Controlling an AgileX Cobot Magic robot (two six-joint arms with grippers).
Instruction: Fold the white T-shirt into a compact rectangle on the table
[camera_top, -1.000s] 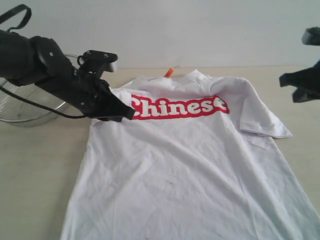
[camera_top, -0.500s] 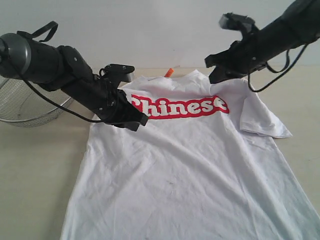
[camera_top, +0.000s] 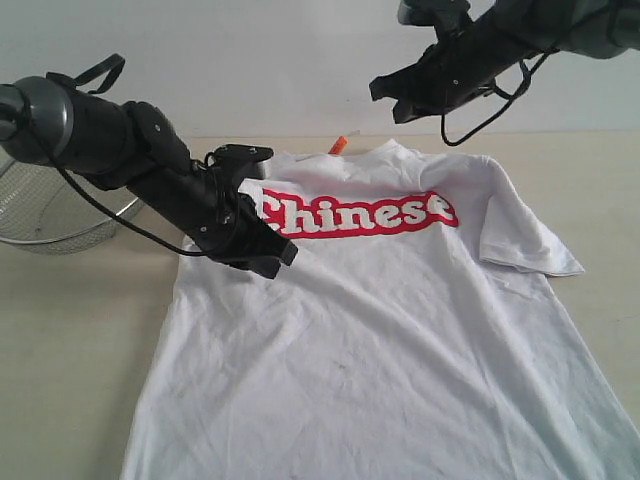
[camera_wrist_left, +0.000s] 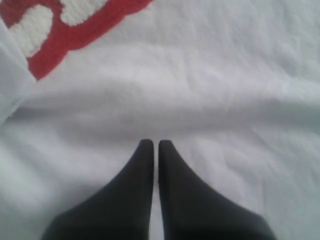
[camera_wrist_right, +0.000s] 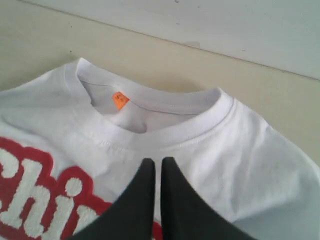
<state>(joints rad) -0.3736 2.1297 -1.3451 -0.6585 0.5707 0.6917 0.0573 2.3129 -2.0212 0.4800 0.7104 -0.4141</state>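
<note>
1. Position of the garment: the white T-shirt (camera_top: 380, 330) lies spread face up on the table (camera_top: 60, 330), red lettering (camera_top: 355, 213) uppermost, collar (camera_wrist_right: 165, 132) at the far side. Its lower hem runs out of the exterior view. The one sleeve (camera_top: 525, 240) I can see lies flat and outspread; the other is hidden behind the left arm.
2. Left gripper (camera_wrist_left: 151, 145): jaws clenched tip to tip, nothing between them. It sits low over the chest, just beside the first letter. Whether the tips touch the cloth cannot be told.
3. Right gripper (camera_wrist_right: 154, 162): jaws likewise pressed together and empty. It hangs well above the shirt, pointing toward the collar and the orange neck tag (camera_wrist_right: 119, 100).
4. A wire basket (camera_top: 50, 215) stands on the table beyond the left arm, clear of the shirt.
5. Step in hand, as judged: approach only. No fold shows in the body of the shirt, so the task appears near its start.
6. Next move, as judged: both sets of jaws must part before any cloth can be taken. Each then needs a pinch on one edge of the shirt, shoulder and side being the likely points, so that one side can be carried over the middle evenly.
7. Risk noted: a pinch taken mid-chest would bunch the fabric rather than fold it.
</note>
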